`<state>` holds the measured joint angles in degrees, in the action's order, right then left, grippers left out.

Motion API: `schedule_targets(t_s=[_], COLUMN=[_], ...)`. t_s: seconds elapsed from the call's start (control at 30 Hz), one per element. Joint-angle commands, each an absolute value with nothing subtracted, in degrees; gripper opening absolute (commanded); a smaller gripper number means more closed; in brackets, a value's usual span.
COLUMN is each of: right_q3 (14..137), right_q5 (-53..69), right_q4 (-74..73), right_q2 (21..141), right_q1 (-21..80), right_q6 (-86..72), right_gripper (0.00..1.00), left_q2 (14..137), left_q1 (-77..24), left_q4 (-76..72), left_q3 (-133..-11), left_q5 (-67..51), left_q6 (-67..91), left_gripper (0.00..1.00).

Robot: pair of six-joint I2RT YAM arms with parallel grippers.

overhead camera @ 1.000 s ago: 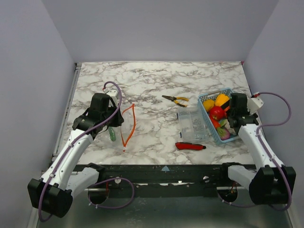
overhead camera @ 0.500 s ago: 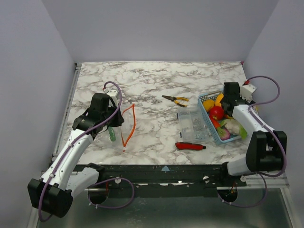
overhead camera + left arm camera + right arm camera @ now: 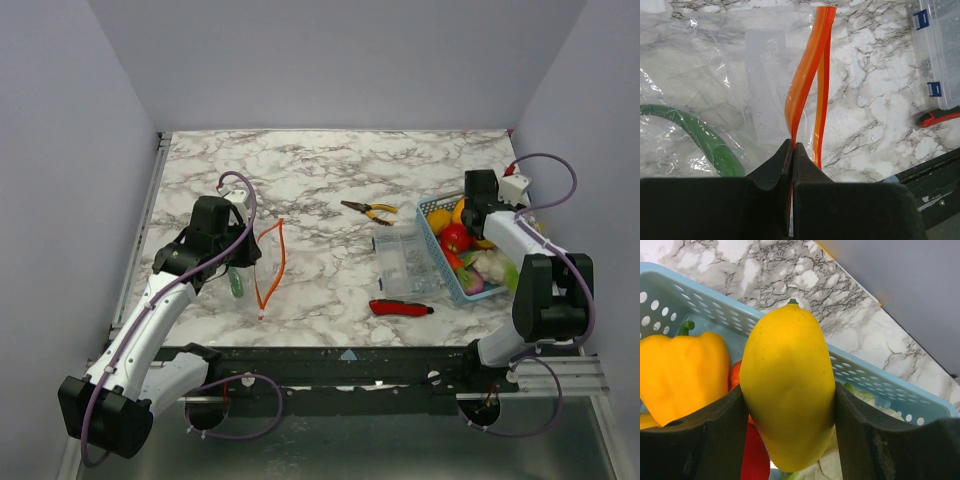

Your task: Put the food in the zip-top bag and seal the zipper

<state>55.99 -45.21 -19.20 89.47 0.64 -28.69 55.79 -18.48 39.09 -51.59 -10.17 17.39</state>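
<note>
The zip-top bag (image 3: 252, 262) is held up by its mouth at the left, with a green piece (image 3: 236, 283) inside it. My left gripper (image 3: 240, 256) is shut on one lip of the orange-red zipper (image 3: 274, 260). In the left wrist view the zipper (image 3: 809, 75) rises from my pinched gripper (image 3: 792, 146), with its two lips parted, beside the bag (image 3: 715, 70) and the green piece (image 3: 710, 145). My right gripper (image 3: 468, 212) is over the far end of the basket. In the right wrist view it (image 3: 788, 407) is shut on a yellow fruit (image 3: 787, 385). A yellow pepper (image 3: 682, 370) and a red piece (image 3: 752, 455) lie beside it.
The light blue mesh basket (image 3: 452, 288) at the right holds a red tomato (image 3: 456, 238) and other food. A clear compartment box (image 3: 405, 262) stands to its left. A red-handled knife (image 3: 400, 308) lies in front of the box, and yellow-handled pliers (image 3: 370, 210) lie behind it.
My right gripper has moved from the middle of the basket to its far end, and the arm has folded back. The left arm and the bag have not moved.
</note>
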Motion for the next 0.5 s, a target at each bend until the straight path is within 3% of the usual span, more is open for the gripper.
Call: schedule_targets(t_s=[0.0,0.27,0.33,0.47], right_q3=[57.5,54.7,52.8,48.5], right_q5=[-46.5,-35.0,-27.7,-2.8], right_q4=[-19.6,-17.8,-15.5,-7.4], right_q2=[88.1,76.3,71.0,62.7], right_q1=[0.4,0.4,0.4,0.4], right_q6=[-28.7,-26.7,-25.8,-26.4], right_gripper=[0.48,0.18,0.10,0.03], left_q2=[55.6,55.6,55.8,56.0], left_q1=[-18.3,-18.3,-18.3,-18.3], left_q4=[38.5,38.6,38.5,38.7], left_q3=[-51.4,-51.4,-51.4,-51.5], left_q5=[-11.6,-11.6,-11.6,-11.3], left_q6=[17.2,17.2,17.2,17.2], left_gripper=[0.00,0.00,0.00,0.00])
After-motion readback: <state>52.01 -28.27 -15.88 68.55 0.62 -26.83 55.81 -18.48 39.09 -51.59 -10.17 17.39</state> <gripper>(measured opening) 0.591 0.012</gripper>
